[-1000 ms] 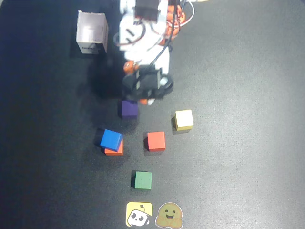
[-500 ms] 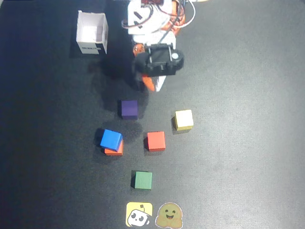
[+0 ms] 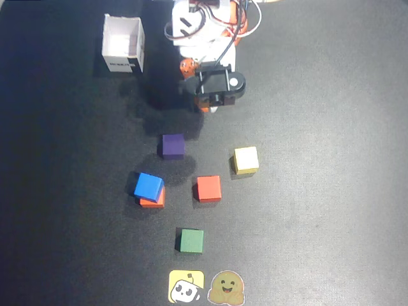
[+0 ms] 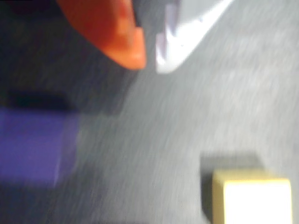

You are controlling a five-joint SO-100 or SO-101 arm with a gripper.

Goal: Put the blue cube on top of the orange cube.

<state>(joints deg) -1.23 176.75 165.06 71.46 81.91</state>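
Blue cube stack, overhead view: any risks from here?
1. The blue cube sits skewed on the orange cube, offset up and left with an orange edge showing, so a bump might tip it off.
2. The gripper hangs empty near the purple cube; a low sweep could knock it towards the stack.
3. The wrist view is blurred, so clearance there is hard to judge.

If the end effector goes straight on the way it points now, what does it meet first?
Probably bare table: the end effector points between the purple cube and the yellow cube. Depth is unclear.
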